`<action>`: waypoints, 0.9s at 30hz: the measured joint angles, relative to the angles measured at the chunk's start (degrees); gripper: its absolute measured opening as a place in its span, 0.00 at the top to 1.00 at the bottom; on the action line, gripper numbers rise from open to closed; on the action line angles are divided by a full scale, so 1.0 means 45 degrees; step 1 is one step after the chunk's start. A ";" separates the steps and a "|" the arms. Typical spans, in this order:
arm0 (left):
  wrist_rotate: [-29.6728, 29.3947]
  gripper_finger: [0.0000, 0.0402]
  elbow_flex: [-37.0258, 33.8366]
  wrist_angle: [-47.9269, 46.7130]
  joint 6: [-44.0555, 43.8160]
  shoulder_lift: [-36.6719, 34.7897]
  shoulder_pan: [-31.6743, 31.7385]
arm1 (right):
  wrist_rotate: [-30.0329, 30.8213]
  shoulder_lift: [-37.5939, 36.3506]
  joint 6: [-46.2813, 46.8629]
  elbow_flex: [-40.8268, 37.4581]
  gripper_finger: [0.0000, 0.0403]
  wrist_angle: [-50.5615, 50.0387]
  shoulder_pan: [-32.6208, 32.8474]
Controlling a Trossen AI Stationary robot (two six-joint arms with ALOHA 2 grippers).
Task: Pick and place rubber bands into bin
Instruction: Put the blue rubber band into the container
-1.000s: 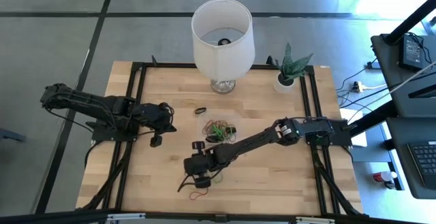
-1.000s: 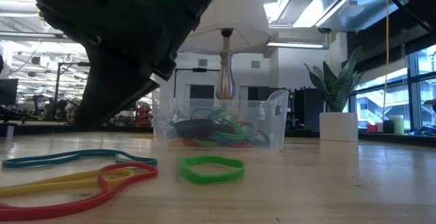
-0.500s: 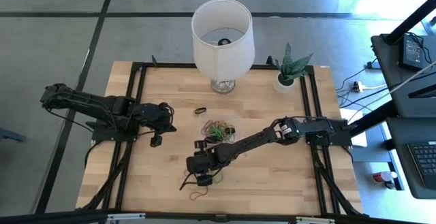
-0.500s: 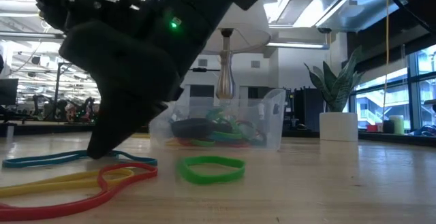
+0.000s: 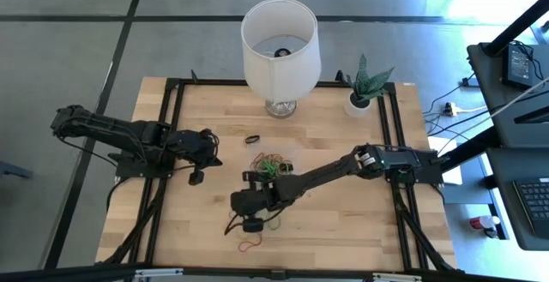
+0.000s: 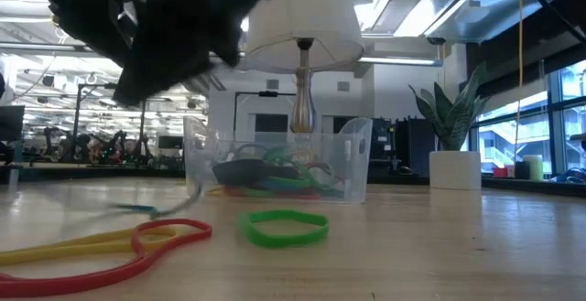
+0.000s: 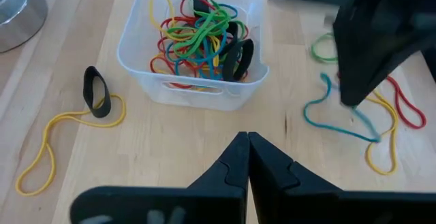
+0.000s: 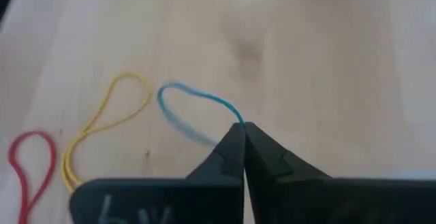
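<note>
Right gripper (image 8: 242,130) pinched shut on thin blue rubber band (image 8: 191,112), loop dangling just above wooden table (image 5: 343,222) | near small clear plastic bin (image 7: 193,43) heaped with coloured bands | left gripper (image 7: 247,146) closed, empty, waiting beside bin

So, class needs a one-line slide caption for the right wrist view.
Right gripper shut on a blue rubber band, lifting it above the wooden table.
</note>
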 joint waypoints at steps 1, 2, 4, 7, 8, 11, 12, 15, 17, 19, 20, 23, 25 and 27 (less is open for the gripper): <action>0.0000 1.00 0.0000 -0.0005 0.0000 0.0000 0.0000 | 0.0118 -0.0105 0.0021 0.0165 0.99 -0.0275 -0.0009; 0.0000 1.00 0.0000 0.0005 0.0000 0.0005 0.0000 | 0.0206 -0.0253 0.0040 0.0262 0.99 -0.0642 -0.0009; 0.0000 0.99 0.0000 -0.0002 0.0000 0.0000 0.0000 | 0.0420 -0.0441 0.0049 0.0406 0.99 -0.1450 -0.0023; 0.0000 0.99 0.0005 0.0005 0.0000 0.0000 0.0000 | 0.1190 -0.1123 0.0153 0.0458 1.00 -0.2120 0.0000; 0.0000 0.99 0.0005 -0.0004 0.0000 0.0004 0.0000 | 0.1542 -0.1424 0.0259 0.0477 1.00 -0.2342 0.0034; 0.0005 1.00 0.0005 0.0000 0.0000 0.0000 0.0000 | 0.2342 -0.2156 0.0326 0.0506 1.00 -0.3030 0.0101; 0.0005 1.00 0.0005 -0.0007 0.0000 0.0000 0.0000 | 0.2547 -0.2371 0.0326 0.0506 1.00 -0.3260 0.0103; 0.0005 0.99 0.0005 0.0000 0.0000 0.0000 0.0000 | 0.3098 -0.3103 0.0357 0.0487 1.00 -0.4319 0.0094; 0.0005 0.99 0.0005 0.0008 -0.0005 0.0000 0.0000 | 0.3375 -0.3518 0.0477 0.0503 1.00 -0.5381 0.0064; 0.0005 0.99 0.0005 0.0068 -0.0010 0.0005 0.0000 | 0.3479 -0.3714 0.0747 0.0506 1.00 -0.6344 -0.0045; 0.0005 0.99 0.0005 0.0069 -0.0013 0.0000 0.0000 | 0.3483 -0.3714 0.0907 0.0505 1.00 -0.6845 -0.0128; 0.0005 1.00 0.0005 0.0092 -0.0015 0.0000 0.0000 | 0.3482 -0.3709 0.1006 0.0449 1.00 -0.7880 -0.0450; 0.0005 0.99 0.0005 0.0093 -0.0033 0.0000 0.0000 | 0.3492 -0.3738 0.1010 0.0085 1.00 -0.7692 -0.0751; 0.0005 0.99 0.0005 0.0097 -0.0044 0.0000 0.0000 | 0.3454 -0.3691 0.1032 -0.0474 1.00 -0.7535 -0.1083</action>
